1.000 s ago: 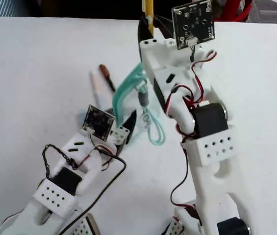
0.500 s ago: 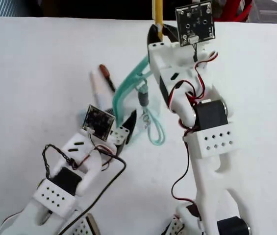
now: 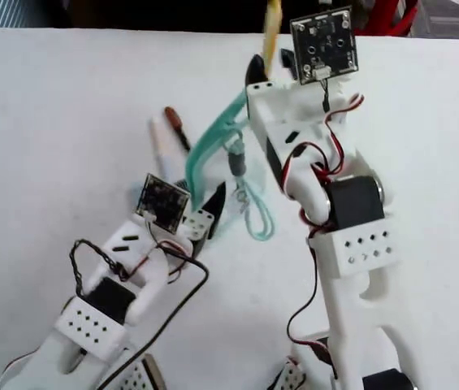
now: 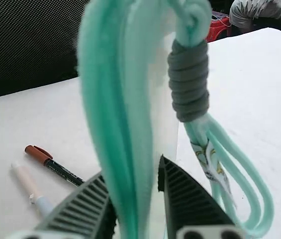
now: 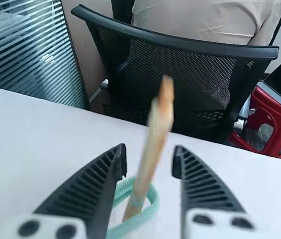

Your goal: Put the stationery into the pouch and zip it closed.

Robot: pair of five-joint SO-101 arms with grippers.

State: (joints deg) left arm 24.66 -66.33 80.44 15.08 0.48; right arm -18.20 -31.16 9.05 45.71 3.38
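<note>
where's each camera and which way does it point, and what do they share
High view: fixed above the table, looking down; both arms show, left gripper clamped on the pouch, right gripper around the pencil.
Left wrist view: on the left arm, looking past its fingers and the pouch edge to a brown-capped pen.
Right wrist view: on the right arm, facing past its open fingers and the pencil to a chair.
Shared: all three see the pouch; high and left wrist, the pen.
</note>
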